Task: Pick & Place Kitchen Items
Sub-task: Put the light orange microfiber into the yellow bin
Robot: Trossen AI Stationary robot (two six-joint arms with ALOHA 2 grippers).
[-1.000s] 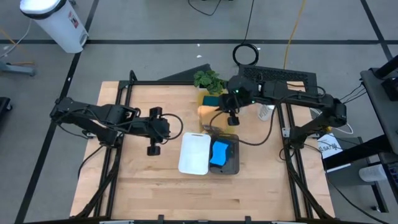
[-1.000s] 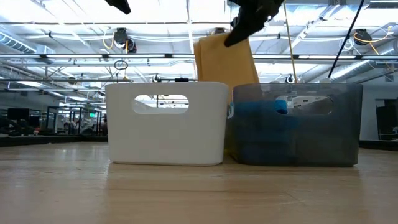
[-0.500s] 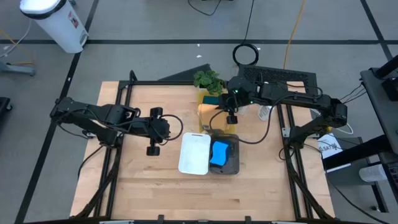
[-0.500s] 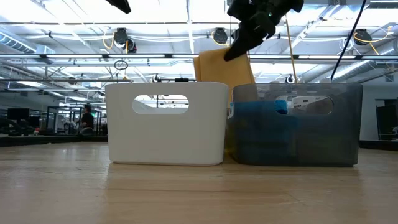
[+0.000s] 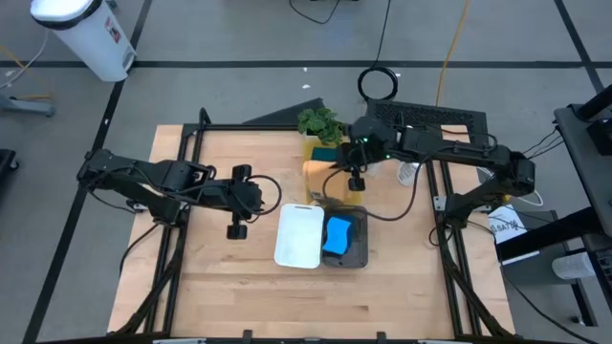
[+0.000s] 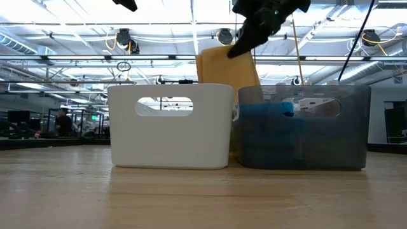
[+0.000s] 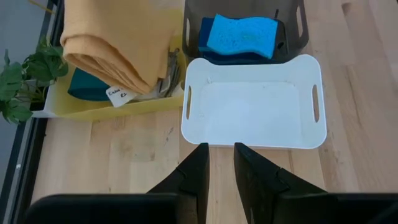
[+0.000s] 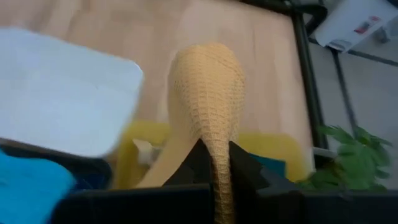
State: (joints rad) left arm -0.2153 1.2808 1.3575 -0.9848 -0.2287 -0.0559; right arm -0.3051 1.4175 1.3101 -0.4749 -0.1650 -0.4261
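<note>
Right tool (image 8: pixel 214 163) – clamped on orange-tan cloth (image 8: pixel 205 93), top centre of low view, above yellow tray (image 7: pixel 112 107). Left tool (image 7: pixel 217 163) – narrow gap, idle, left-centre bench (image 5: pixel 229 277).

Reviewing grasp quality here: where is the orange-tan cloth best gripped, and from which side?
Probably by its top fold, from above. The orange-tan cloth hangs limp from the right gripper, which pinches a gathered ridge over the yellow tray; its draped sides offer nothing firm. The left gripper waits near the white bin.

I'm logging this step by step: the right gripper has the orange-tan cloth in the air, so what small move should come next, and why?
Probably lower it into the yellow tray and let go: the right gripper pinches the orange-tan cloth over that tray.
</note>
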